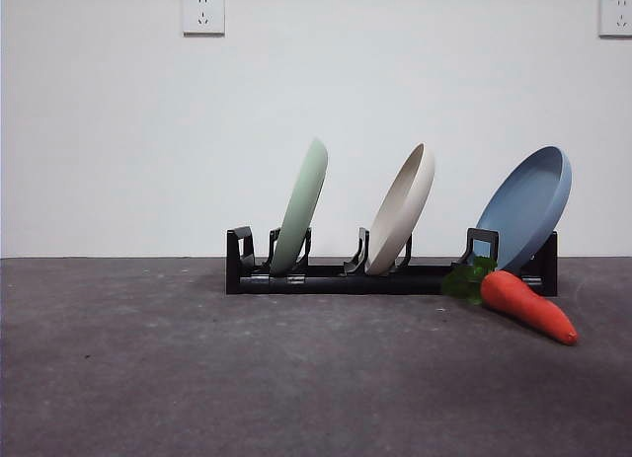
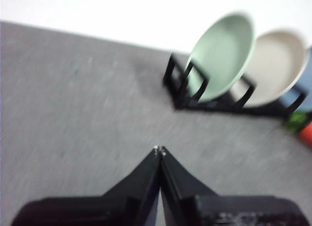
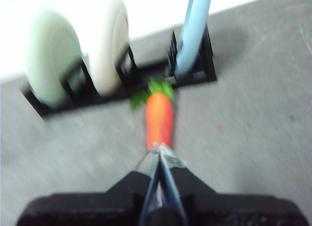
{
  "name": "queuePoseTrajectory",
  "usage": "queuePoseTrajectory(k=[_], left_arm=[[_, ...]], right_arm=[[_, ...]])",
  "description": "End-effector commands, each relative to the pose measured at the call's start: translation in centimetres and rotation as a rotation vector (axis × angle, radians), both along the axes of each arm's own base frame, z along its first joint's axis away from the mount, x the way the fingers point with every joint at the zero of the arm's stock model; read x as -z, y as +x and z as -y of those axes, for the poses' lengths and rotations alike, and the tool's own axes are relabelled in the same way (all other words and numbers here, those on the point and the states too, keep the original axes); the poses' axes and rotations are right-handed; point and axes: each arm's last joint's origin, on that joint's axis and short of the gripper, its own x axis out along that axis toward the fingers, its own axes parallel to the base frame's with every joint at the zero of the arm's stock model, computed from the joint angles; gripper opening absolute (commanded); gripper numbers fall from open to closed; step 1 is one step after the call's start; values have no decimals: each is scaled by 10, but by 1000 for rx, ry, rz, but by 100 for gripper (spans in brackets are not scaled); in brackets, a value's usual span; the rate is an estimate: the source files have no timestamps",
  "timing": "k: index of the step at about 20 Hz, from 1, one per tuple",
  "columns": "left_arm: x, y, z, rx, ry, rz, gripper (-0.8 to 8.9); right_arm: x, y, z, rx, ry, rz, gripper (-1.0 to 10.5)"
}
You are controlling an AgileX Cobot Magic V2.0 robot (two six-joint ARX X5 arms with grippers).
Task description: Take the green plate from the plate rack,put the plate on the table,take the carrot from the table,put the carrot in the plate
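In the front view, the green plate (image 1: 300,206) is leaning in the plate rack (image 1: 390,276) at its far end from the carrot (image 1: 527,304), with a beige plate (image 1: 401,209) and a blue plate (image 1: 525,206) beside it, and the carrot is lying on the table (image 1: 197,378) just in front of the rack's blue-plate end. In the left wrist view, the left gripper (image 2: 160,150) is hanging clenched and empty over bare table, well apart from the rack. In the right wrist view, the right gripper (image 3: 160,147) is hovering clenched well short of the carrot, with its tips lined up with the carrot's narrow end, grasping nothing.

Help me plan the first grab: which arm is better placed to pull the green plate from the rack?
Left, probably: the left gripper faces the green plate, while the right gripper points at the carrot.
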Motion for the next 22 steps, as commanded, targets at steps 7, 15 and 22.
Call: queuePoseTrajectory(k=[7, 15, 22], left_arm=[[-74, -20, 3, 159, -48, 5, -7], [-115, -19, 8, 357, -11, -72, -7], [-132, -16, 12, 506, 55, -149, -8]], right_arm=[[-85, -9, -3, -158, 33, -2, -12], [-135, -5, -8, -327, -137, -185, -11], [-161, -4, -12, -528, -203, -330, -11]])
